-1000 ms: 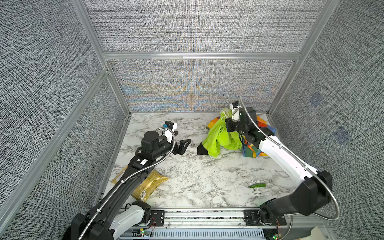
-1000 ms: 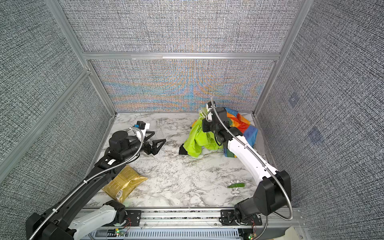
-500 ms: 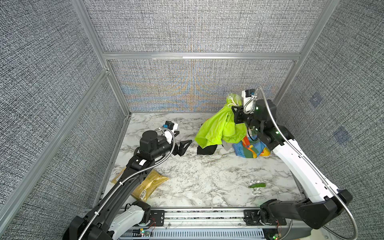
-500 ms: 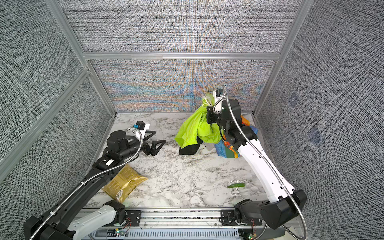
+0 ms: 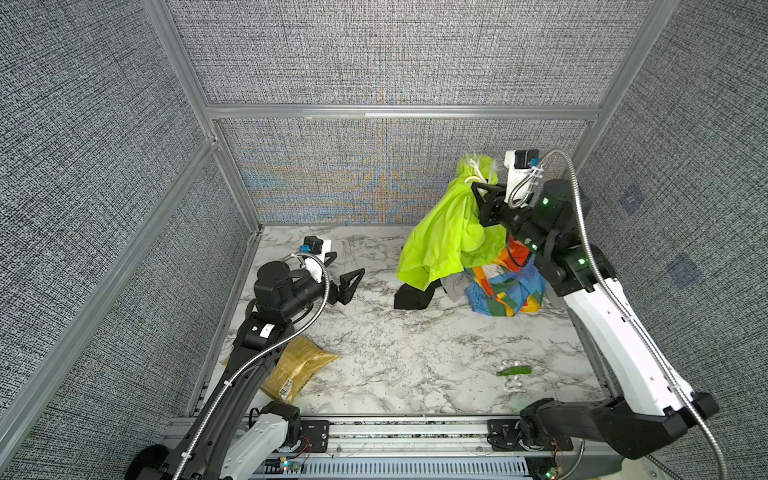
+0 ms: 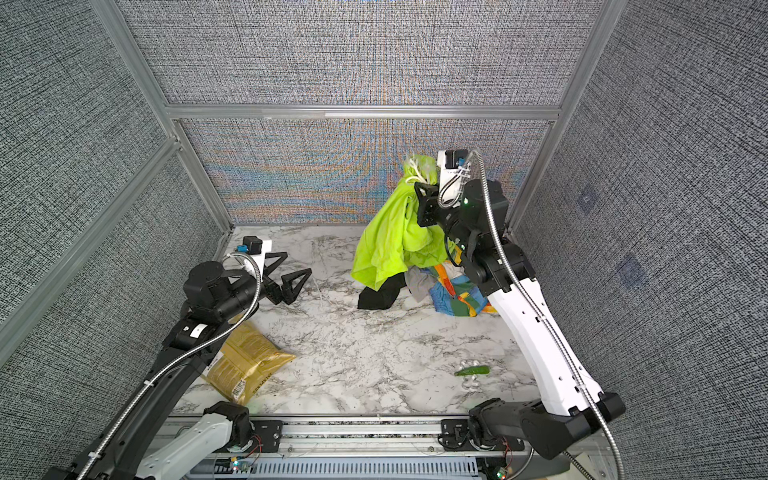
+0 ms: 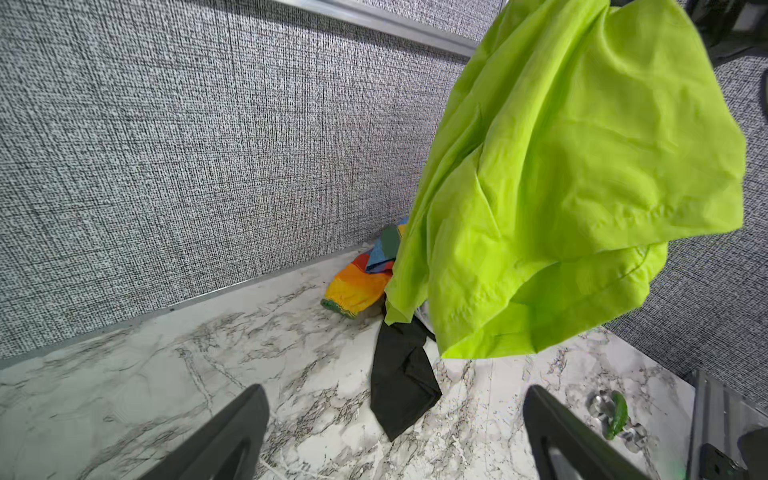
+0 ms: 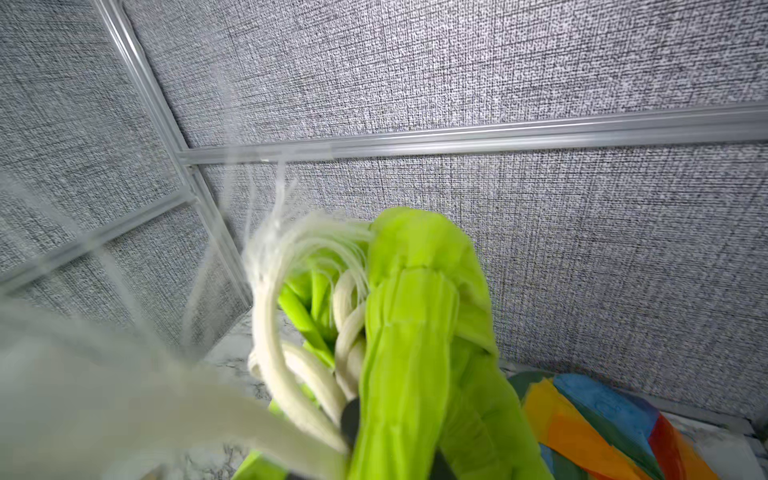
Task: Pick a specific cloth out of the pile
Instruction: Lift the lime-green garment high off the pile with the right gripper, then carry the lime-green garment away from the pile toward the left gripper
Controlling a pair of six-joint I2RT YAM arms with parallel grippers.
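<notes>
Marble tabletop [image 5: 395, 345], right fingers [image 5: 478, 190] clamping lime cloth [image 5: 440, 241] over pile [image 5: 511, 286]

The cloth [image 5: 444, 237] is plain bright lime green, with cream-white drawstrings [image 8: 266, 332]. In the pile [image 5: 478, 286], the patchwork cloth [image 5: 513, 293] has blocks of blue, orange, yellow, green and red. The black cloth [image 5: 412, 297] is plain, and the grey cloth [image 5: 455, 287] is pale. The table [image 5: 395, 345] is white marble with grey veins. The packet [image 5: 299, 368] is mustard yellow with a white barcode label. The walls [image 5: 374, 54] are a speckled grey-and-white weave in silver frames.
</notes>
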